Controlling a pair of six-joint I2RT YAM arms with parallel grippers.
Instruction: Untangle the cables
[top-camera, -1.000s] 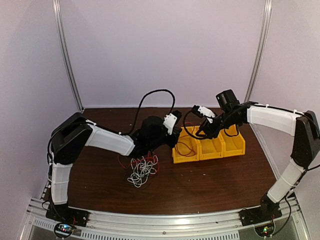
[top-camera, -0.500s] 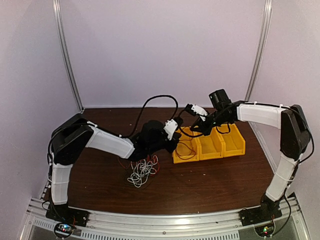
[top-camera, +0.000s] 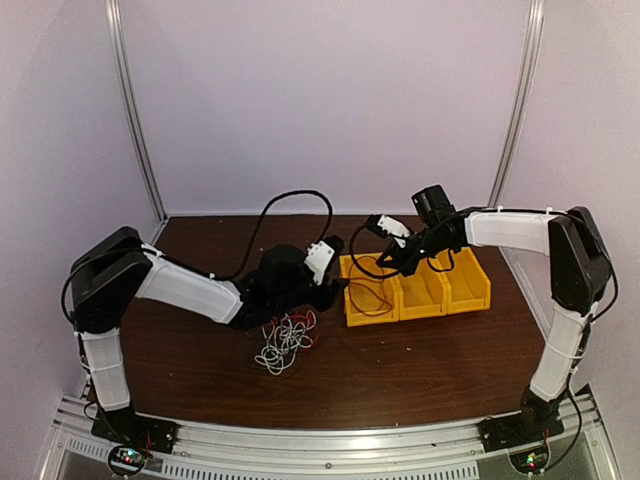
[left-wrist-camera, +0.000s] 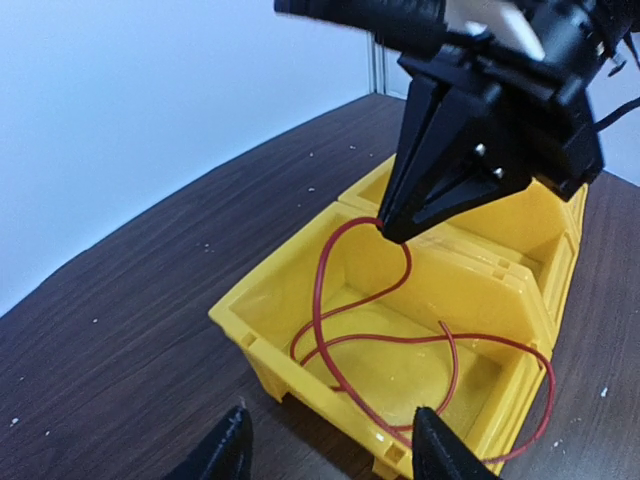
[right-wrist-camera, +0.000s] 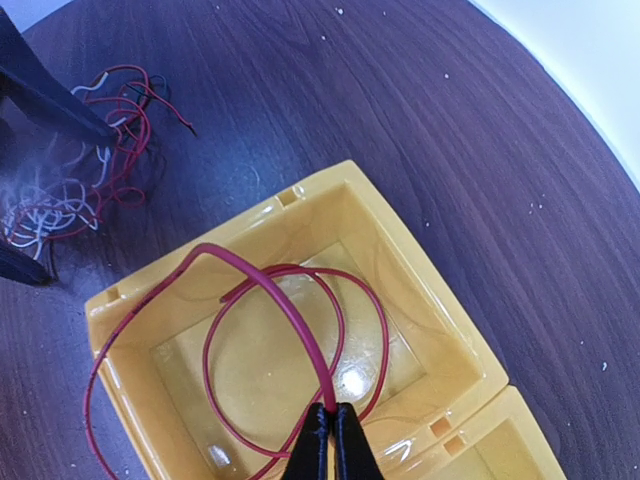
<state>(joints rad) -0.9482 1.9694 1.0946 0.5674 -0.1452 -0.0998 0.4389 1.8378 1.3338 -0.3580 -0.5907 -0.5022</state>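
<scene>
The right pincer (right-wrist-camera: 330, 415) clamps the red cable (right-wrist-camera: 283, 305), arching up from loops inside the yellow bin (right-wrist-camera: 425, 300); the left pincer (left-wrist-camera: 330, 450) gapes beside the bin; the tangled clump (top-camera: 283, 340) lies on the tabletop (top-camera: 420, 370) left of it.

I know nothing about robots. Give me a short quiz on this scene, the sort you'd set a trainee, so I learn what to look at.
1. True or false: the right gripper is pinched shut on the red cable.
2. Where do most of the red cable's loops lie?
A) inside the leftmost yellow bin, as seen from the top camera
B) wound around the left arm
C) on the floor outside the table
3. Fill in the missing word: the left gripper has its fingers ____ and holds nothing.

Key
1. True.
2. A; one stretch also hangs over that bin's rim.
3. open
</scene>
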